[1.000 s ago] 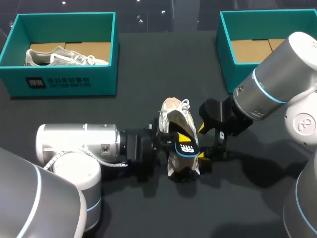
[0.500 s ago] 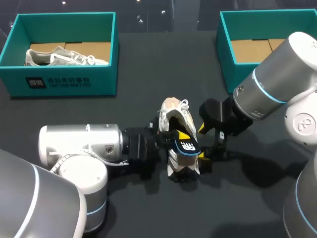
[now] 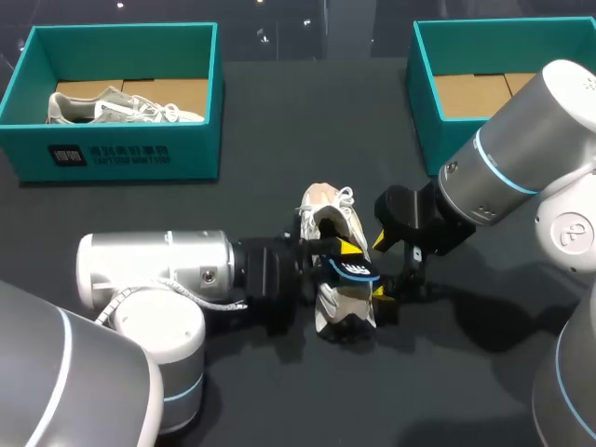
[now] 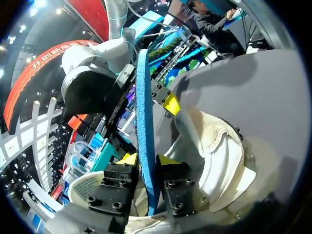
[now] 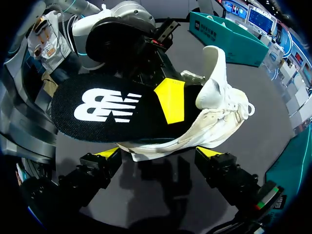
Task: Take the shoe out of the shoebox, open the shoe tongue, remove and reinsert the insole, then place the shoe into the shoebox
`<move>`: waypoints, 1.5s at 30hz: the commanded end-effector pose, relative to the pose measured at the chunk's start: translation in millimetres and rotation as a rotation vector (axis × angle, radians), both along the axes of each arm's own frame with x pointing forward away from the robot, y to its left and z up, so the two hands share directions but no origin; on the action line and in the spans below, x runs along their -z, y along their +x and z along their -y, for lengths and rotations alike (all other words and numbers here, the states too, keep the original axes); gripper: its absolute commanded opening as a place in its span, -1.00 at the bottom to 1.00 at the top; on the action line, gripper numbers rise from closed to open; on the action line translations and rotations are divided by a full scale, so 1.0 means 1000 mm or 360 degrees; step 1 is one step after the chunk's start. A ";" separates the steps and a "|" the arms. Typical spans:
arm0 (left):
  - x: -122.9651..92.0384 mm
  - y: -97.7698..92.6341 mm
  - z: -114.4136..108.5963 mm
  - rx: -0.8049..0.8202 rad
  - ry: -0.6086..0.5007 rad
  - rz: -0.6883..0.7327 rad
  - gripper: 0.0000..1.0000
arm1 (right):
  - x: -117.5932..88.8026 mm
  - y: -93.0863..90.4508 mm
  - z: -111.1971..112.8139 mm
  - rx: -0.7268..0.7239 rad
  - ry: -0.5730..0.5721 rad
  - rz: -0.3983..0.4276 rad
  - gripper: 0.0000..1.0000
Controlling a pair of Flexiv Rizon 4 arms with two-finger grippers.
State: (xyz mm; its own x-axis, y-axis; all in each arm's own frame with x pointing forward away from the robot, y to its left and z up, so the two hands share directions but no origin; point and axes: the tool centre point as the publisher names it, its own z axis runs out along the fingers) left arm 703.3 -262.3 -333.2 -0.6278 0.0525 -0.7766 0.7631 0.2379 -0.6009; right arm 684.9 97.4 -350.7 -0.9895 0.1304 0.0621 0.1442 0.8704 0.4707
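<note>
A white shoe (image 3: 328,219) lies on the dark table between my two grippers, toe away from me. Its insole (image 3: 354,271), black on top and blue underneath, sticks up out of the shoe's opening near the heel. In the left wrist view the insole (image 4: 145,112) runs edge-on between the fingers of my left gripper (image 4: 147,160), which press on both its faces. My left gripper (image 3: 335,253) comes in from the shoe's left side. My right gripper (image 5: 158,153) stands wide open, both fingers on the right side of the shoe (image 5: 219,109), not touching it.
A teal shoebox (image 3: 121,154) at the back left holds a second grey-white shoe (image 3: 121,107). Another teal shoebox (image 3: 428,102) stands at the back right, partly behind my right arm, showing only brown cardboard inside.
My left arm has shifted a little to the right. The insole has tipped up steeper, away from the heel of the shoe. My right arm has kept still.
</note>
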 end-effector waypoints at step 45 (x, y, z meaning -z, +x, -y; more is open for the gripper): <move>0.019 0.012 -0.007 -0.0055 0.0235 0.0075 -1.00 | 0.001 -0.001 0.000 0.0001 0.0001 0.0003 1.00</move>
State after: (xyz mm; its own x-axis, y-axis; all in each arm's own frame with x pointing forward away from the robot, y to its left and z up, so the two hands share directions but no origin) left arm 708.6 -250.3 -348.3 -0.5890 0.1435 -0.7953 0.7838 0.3408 -0.5191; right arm 684.9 97.4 -350.7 -0.9895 0.1304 0.0621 0.1442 0.8704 0.4707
